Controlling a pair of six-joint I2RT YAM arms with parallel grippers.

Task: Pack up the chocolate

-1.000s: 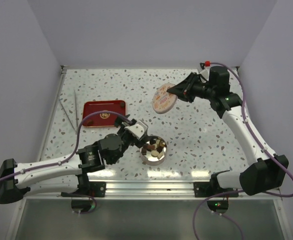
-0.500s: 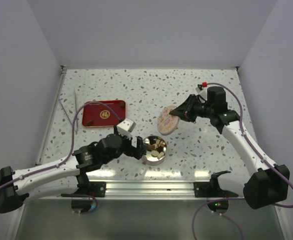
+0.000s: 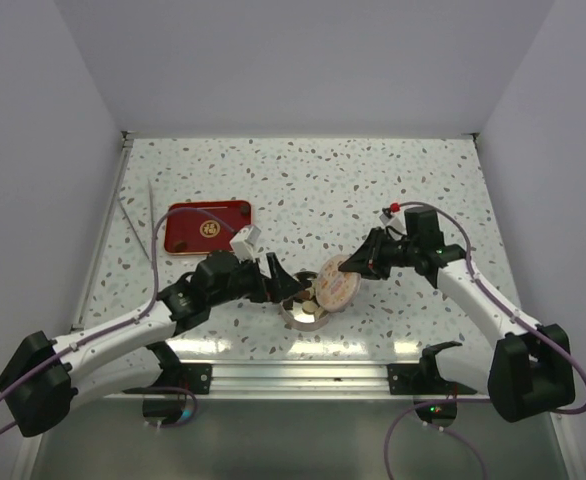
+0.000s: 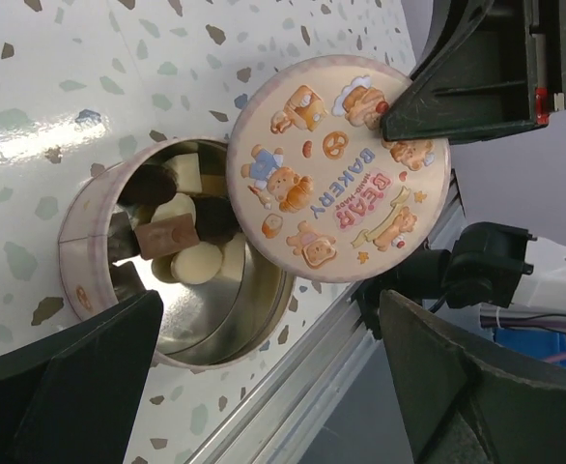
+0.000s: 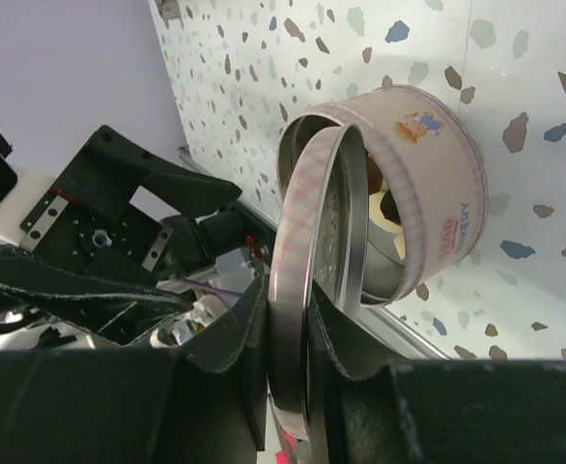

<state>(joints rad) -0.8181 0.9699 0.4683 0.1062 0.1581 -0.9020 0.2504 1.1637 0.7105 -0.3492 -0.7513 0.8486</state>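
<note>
The chocolate (image 4: 172, 232), several dark, tan and cream pieces, lies inside the round tin (image 4: 80, 261), which stands near the table's front edge (image 3: 301, 314). My right gripper (image 3: 353, 264) is shut on the rim of the round bear-print lid (image 3: 335, 282) and holds it tilted, overlapping the tin's right side. The right wrist view shows the lid (image 5: 297, 222) edge-on between that gripper's jaws (image 5: 291, 304), close to the tin (image 5: 428, 213). My left gripper (image 3: 281, 284) is open and empty at the tin's left side; its wide-apart jaws (image 4: 268, 302) frame the tin and lid (image 4: 336, 179).
A red rectangular tray (image 3: 208, 228) lies at the left of the table, with long metal tweezers (image 3: 133, 216) further left near the wall. An aluminium rail (image 3: 303, 375) runs along the front edge in front of the tin.
My right gripper has carried the lid from the back of the table down and forward to the tin. My left gripper has shifted down to the tin's left side.
</note>
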